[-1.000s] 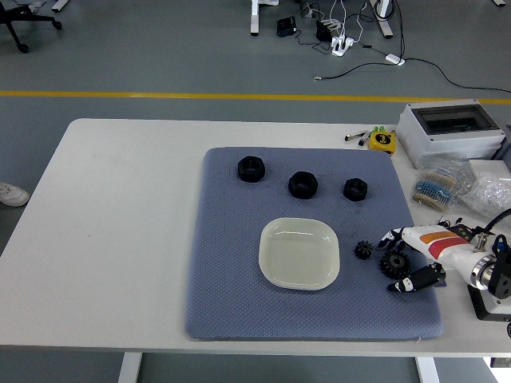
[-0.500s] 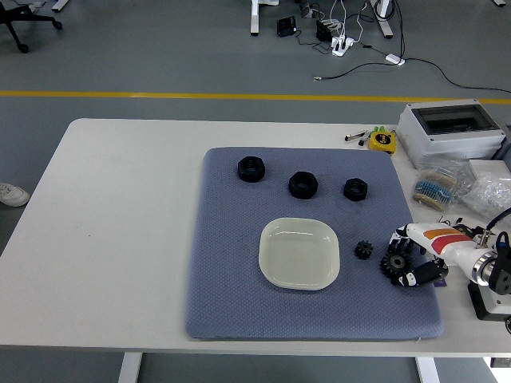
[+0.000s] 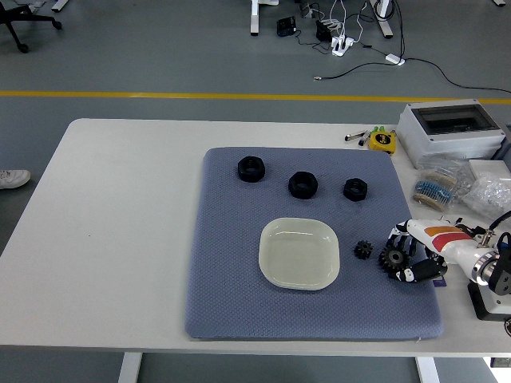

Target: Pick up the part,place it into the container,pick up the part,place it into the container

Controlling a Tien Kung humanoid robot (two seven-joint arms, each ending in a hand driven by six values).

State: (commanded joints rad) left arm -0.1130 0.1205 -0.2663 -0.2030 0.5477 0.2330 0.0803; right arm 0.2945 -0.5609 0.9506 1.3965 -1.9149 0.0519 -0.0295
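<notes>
The white table (image 3: 120, 239) carries a blue-grey mat (image 3: 231, 303), and on it the empty white container (image 3: 299, 253). The right hand (image 3: 413, 257) curls around the larger black gear (image 3: 393, 258) at the mat's right edge, seemingly gripping it; a smaller gear (image 3: 364, 250) lies just beside. A firm pinch and a straight lift should avoid nudging that neighbour. Finger contact is hard to make out; the left hand is out of view.
</notes>
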